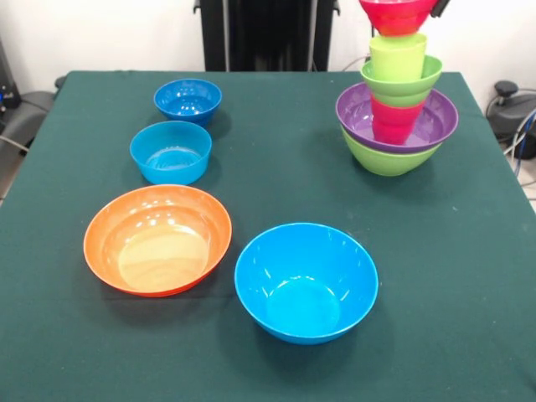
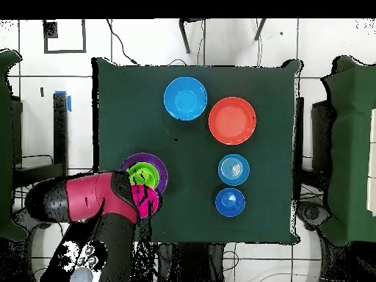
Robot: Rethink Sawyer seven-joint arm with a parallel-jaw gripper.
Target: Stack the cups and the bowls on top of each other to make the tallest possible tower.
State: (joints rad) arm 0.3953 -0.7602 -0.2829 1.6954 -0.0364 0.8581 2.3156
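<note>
The tower (image 1: 395,126) stands at the table's right rear: a large lime-green bowl (image 1: 383,161), a purple bowl (image 1: 435,126), a red cup (image 1: 394,121), a small lime-green bowl (image 1: 402,84) and a lime-green cup (image 1: 398,54). A small pink-red bowl (image 1: 396,15) hangs just at the cup's mouth, slightly tilted. A dark finger (image 1: 440,7) shows beside its rim at the top edge. In the overhead view my gripper (image 2: 149,201) sits across this pink-red bowl (image 2: 141,200), shut on its rim, over the tower (image 2: 147,175).
Four loose bowls lie on the green table (image 1: 276,167): large orange (image 1: 157,239), large light blue (image 1: 306,280), small light blue (image 1: 171,151), dark blue (image 1: 188,100). My red arm (image 2: 92,197) reaches in over the table's edge.
</note>
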